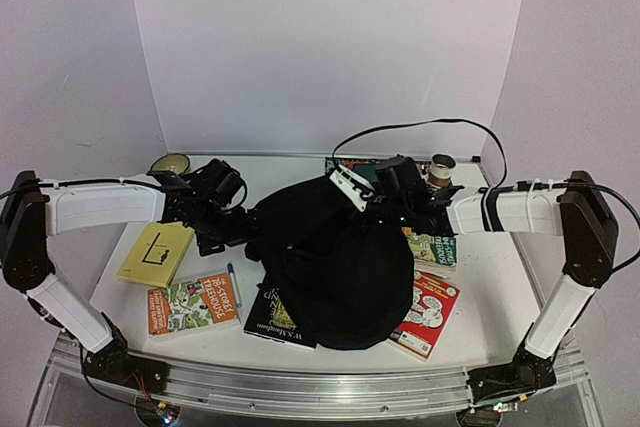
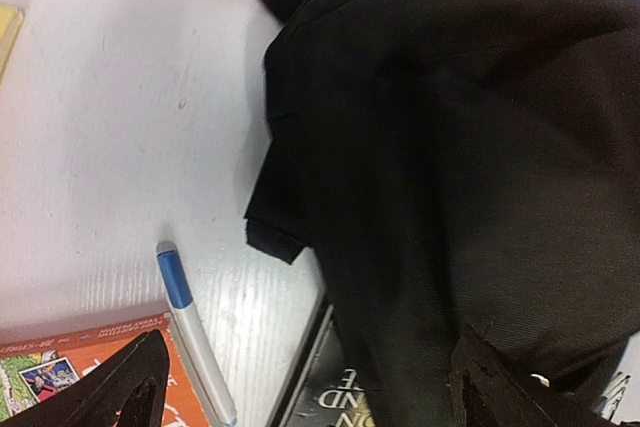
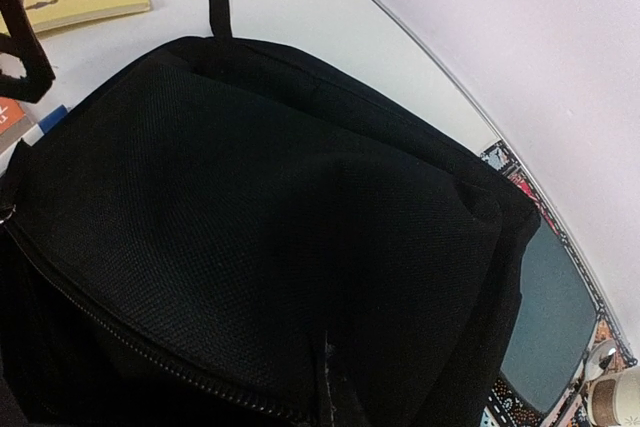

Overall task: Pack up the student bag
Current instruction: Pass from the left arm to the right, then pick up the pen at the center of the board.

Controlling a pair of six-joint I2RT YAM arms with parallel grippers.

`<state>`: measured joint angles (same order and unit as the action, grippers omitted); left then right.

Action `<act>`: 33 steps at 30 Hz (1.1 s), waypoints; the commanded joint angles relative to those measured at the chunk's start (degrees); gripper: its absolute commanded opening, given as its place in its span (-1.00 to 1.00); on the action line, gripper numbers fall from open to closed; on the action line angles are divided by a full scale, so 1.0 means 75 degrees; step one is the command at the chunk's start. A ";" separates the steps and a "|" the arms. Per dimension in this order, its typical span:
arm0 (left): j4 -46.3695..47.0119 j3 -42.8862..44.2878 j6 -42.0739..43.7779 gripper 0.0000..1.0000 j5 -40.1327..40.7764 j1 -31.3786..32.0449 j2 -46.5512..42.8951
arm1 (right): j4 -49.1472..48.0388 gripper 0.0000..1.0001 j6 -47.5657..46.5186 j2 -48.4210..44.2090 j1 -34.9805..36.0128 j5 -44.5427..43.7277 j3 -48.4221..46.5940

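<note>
Evidently the student bag [image 1: 340, 267] (top end) points toward the near edge of the table.

A white table [image 1: 480, 317] with a metal front rail [image 1: 320, 387] stands between pale lilac walls [image 1: 330, 47].

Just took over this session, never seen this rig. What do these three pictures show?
Two robot arms are bolted at the near edge of a table. The overhead picture looks down from behind them; the other two come from cameras on their wrists. A black backpack lies in the middle, partly over a black book; a yellow book and a blue-capped pen lie to its left. The left gripper is open and holds nothing. The right gripper is at the backpack's far edge; whether it grips anything cannot be told.
</note>
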<state>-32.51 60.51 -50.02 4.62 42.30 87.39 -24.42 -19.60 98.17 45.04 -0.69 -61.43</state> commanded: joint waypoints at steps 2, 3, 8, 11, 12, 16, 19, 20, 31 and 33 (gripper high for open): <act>-0.0234 0.0339 0.0174 0.73 -0.0215 -0.0264 0.0745 | 0.0213 -1.00 0.0228 -0.0339 -0.0014 0.0033 -0.0088; -0.0260 0.0396 0.0228 0.67 -0.0206 -0.0309 0.0887 | 0.0220 -1.00 0.0234 -0.0338 -0.0012 0.0033 -0.0093; -0.0406 0.0507 0.0375 0.42 -0.0144 -0.0480 0.1379 | 0.0274 -1.00 0.0263 -0.0358 -0.0001 0.0030 -0.0089; -0.0426 0.0524 0.0466 0.21 -0.0154 -0.0576 0.1636 | 0.0285 -1.00 0.0281 -0.0354 0.0002 0.0032 -0.0084; -0.0439 0.0540 0.0499 0.16 -0.0164 -0.0596 0.1719 | 0.0286 -1.00 0.0282 -0.0343 -0.0001 0.0031 -0.0085; -0.0500 0.0592 0.0654 -0.04 -0.0278 -0.0634 0.2037 | 0.0291 -1.00 0.0293 -0.0329 0.0005 0.0033 -0.0095; -0.0586 0.0593 0.0701 -0.06 -0.0337 -0.0644 0.2221 | 0.0291 -1.00 0.0293 -0.0300 0.0000 0.0031 -0.0115; -0.0602 0.0592 0.0704 -0.07 -0.0354 -0.0646 0.2264 | 0.0297 -1.00 0.0293 -0.0288 0.0006 0.0028 -0.0123; -0.0663 0.0901 0.0856 -0.62 -0.0817 -0.0648 0.3013 | 0.0307 -1.00 0.0327 -0.0208 0.0001 -0.0022 -0.0236; -0.0663 0.0964 0.0862 -0.76 -0.0833 -0.0652 0.3028 | 0.0303 -1.00 0.0329 -0.0218 0.0001 -0.0027 -0.0247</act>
<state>-40.54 66.12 -44.23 2.17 37.10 107.11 -22.62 -18.15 98.19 45.04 -0.69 -61.45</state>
